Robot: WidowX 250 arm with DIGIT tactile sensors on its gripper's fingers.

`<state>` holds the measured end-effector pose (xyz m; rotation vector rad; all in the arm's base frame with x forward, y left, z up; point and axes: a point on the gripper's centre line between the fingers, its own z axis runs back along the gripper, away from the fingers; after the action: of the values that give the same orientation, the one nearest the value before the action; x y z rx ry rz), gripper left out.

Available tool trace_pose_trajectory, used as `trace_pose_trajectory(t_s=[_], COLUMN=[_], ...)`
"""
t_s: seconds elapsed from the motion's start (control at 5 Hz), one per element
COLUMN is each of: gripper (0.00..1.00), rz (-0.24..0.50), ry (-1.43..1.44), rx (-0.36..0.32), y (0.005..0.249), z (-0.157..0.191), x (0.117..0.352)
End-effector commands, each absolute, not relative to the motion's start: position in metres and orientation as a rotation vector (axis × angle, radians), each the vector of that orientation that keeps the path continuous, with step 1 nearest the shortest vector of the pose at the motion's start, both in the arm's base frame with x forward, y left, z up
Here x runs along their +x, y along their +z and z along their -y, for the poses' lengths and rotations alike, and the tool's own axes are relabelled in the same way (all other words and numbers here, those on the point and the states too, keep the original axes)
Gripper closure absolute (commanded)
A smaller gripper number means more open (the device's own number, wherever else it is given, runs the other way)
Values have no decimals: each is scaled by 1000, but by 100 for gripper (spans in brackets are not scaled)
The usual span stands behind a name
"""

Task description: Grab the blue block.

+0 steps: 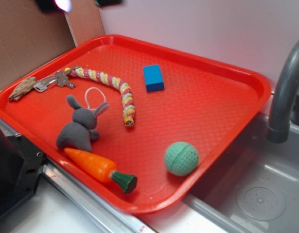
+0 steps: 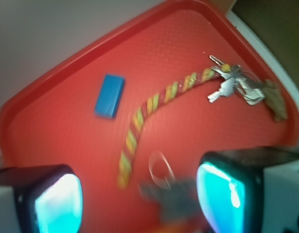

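Note:
The blue block (image 1: 153, 78) lies flat on the far middle of the red tray (image 1: 217, 116), free of everything else. In the wrist view the blue block (image 2: 109, 95) is upper left of centre, well ahead of my gripper (image 2: 144, 199). Both cyan-padded fingers (image 2: 57, 204) stand wide apart with nothing held between them. Only a dark bit of the arm shows along the top edge of the exterior view.
On the tray lie a braided rope (image 1: 117, 90), keys (image 1: 54, 81), a grey toy rabbit (image 1: 81, 127), a toy carrot (image 1: 98, 169) and a green ball (image 1: 181, 158). A grey faucet (image 1: 285, 92) and a sink (image 1: 256, 194) are at the right.

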<state>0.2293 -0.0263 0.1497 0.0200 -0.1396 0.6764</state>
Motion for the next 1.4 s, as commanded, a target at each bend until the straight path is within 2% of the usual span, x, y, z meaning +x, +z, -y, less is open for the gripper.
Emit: trace_pose_trajectory(t_s=[0.0,0.6,0.8,1.2], gripper=[0,0,0,0], rz=[265,189,172,90], ry=[761,677,652,673], rx=[-149,-28,-19,-27], y=[112,70,59,29], z=[18,29,29,17], x=[296,312,317,316])
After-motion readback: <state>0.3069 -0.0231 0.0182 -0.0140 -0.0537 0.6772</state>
